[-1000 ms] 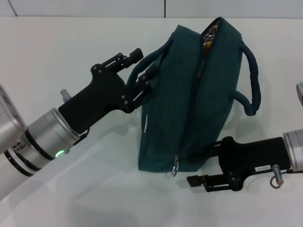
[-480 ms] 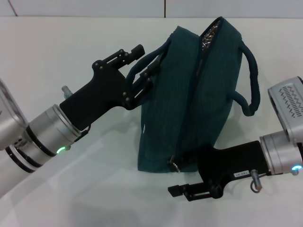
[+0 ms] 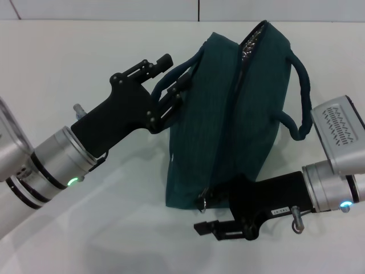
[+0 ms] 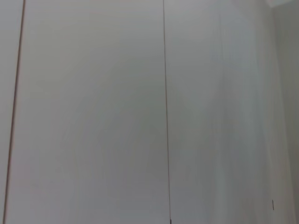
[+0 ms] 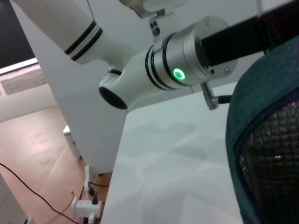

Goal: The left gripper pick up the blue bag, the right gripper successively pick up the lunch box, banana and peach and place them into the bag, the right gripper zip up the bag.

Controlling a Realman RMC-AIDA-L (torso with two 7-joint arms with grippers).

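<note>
My left tool [image 3: 171, 91] grips the blue bag's [image 3: 228, 114] handle; my right tool [image 3: 208, 208] is at its zipper pull [image 3: 203, 201].

Even, bright overhead light fills the scene; the white tabletop [image 3: 85, 68] shows soft, faint shadows beneath the arms and the blue bag [image 3: 228, 120]. The left wrist view is flat grey-white with thin dark seams. Close surfaces in the right wrist view blur.

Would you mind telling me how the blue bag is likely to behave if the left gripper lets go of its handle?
The blue bag is soft fabric, leaning, but it would probably stay standing without the left gripper at its handle. The looped handles droop, suggesting floppy straps. The right gripper is at the zipper's ring pull; tugging there may drag the bag rather than slide the zipper.
</note>
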